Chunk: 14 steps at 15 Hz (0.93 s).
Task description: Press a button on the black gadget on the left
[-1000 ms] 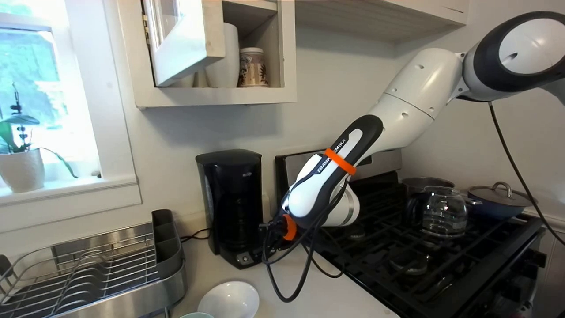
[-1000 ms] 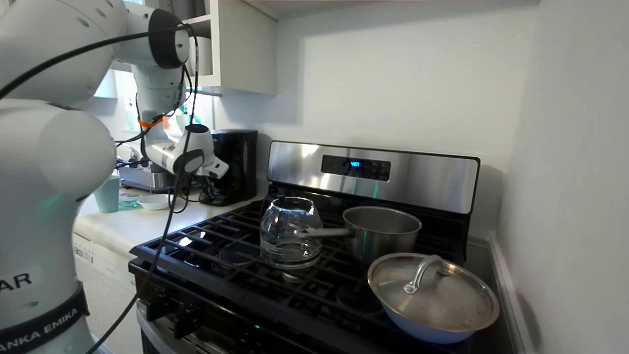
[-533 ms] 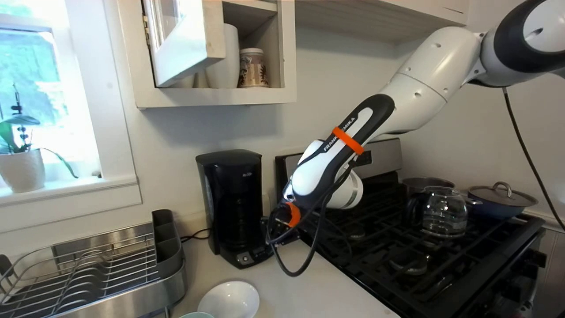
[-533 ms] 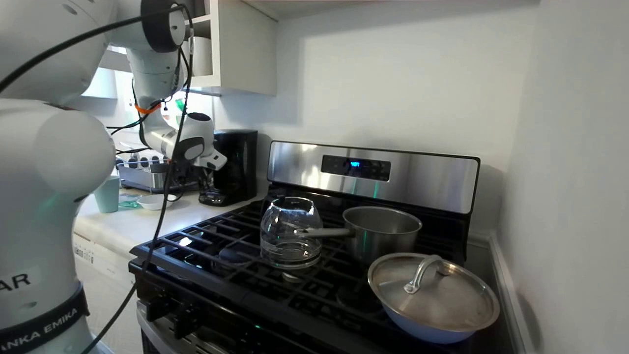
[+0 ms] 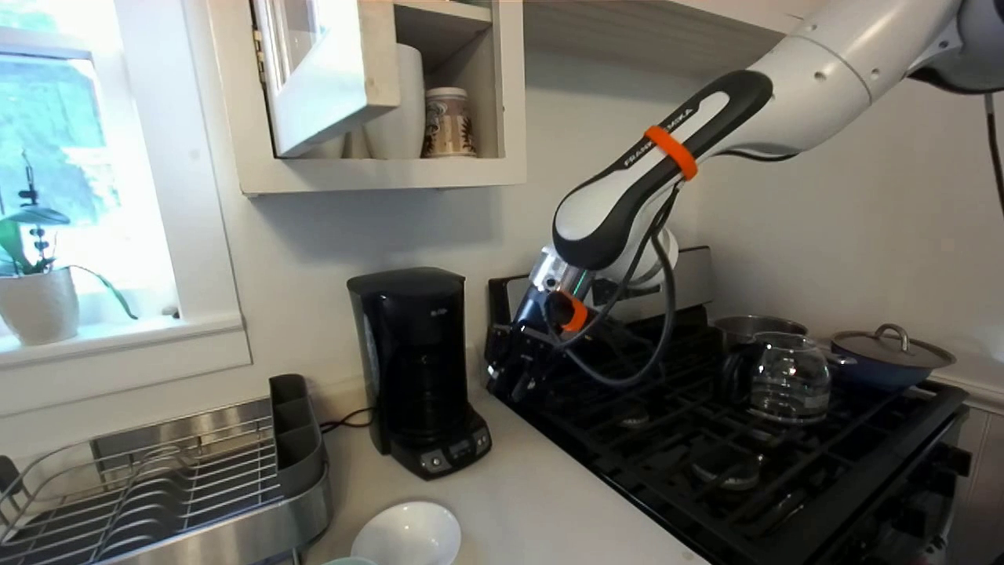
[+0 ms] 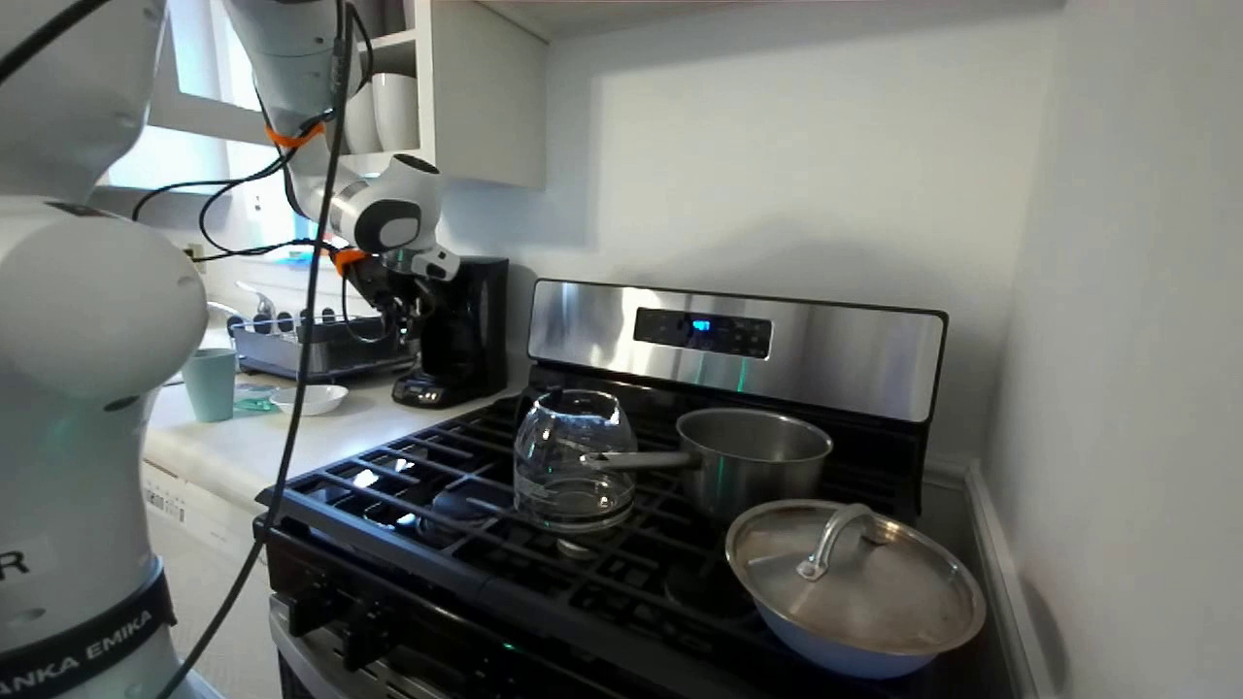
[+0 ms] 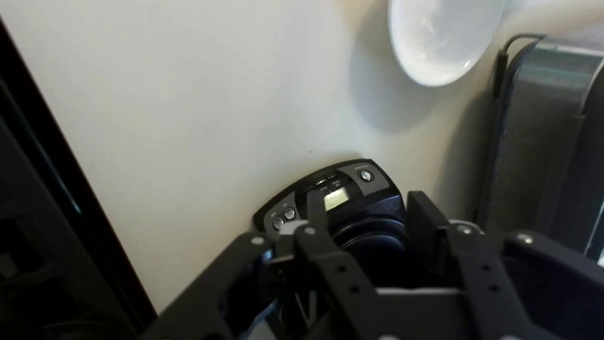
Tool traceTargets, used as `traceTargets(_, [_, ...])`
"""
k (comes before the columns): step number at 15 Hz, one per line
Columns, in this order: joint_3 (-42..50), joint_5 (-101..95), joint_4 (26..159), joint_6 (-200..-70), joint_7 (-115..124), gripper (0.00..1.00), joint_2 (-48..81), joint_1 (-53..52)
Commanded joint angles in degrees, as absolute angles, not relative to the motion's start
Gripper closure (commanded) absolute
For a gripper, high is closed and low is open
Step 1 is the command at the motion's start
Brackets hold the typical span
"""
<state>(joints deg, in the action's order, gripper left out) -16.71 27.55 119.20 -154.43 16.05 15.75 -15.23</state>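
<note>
The black coffee maker (image 5: 420,337) stands upright on the counter, left of the stove; it also shows in an exterior view (image 6: 478,320). Its recess is too dark to see into. In the wrist view its base (image 7: 377,203) shows a small display (image 7: 336,199), one silver button (image 7: 365,175) on the right and two silver buttons (image 7: 284,217) on the left. My gripper (image 7: 367,200) is open and empty. The left finger hides part of the panel. In the exterior views the gripper (image 5: 506,382) hangs beside the coffee maker, above the base panel and apart from it; it shows here too (image 6: 413,313).
A black gas stove (image 5: 674,439) holds a glass carafe (image 6: 575,466), a steel pot (image 6: 753,456) and a lidded blue pan (image 6: 855,592). A white bowl (image 5: 408,534) and a dish rack (image 5: 157,486) sit on the counter. An open cabinet door (image 5: 337,78) hangs above.
My gripper has risen and moved away from the coffee maker's base, to the right in an exterior view. The base panel, partly covered by the gripper before, now shows fully there.
</note>
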Motion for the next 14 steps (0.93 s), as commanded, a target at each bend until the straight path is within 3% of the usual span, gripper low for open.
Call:
traceTargets(1, [-16.23,23.92,124.38,-144.28,11.61,0.19,6.15,-13.72])
traceTargets(4, [-15.33,19.69,126.40,-139.99,9.17,0.01,0.55,-14.05])
traceTargets(11, [-14.74,10.99,129.79,-136.06,8.40,0.00,-9.08,-13.90])
traceTargets(14, [-14.97,12.47,127.74,-137.39,9.16,0.00,-6.26,-14.33])
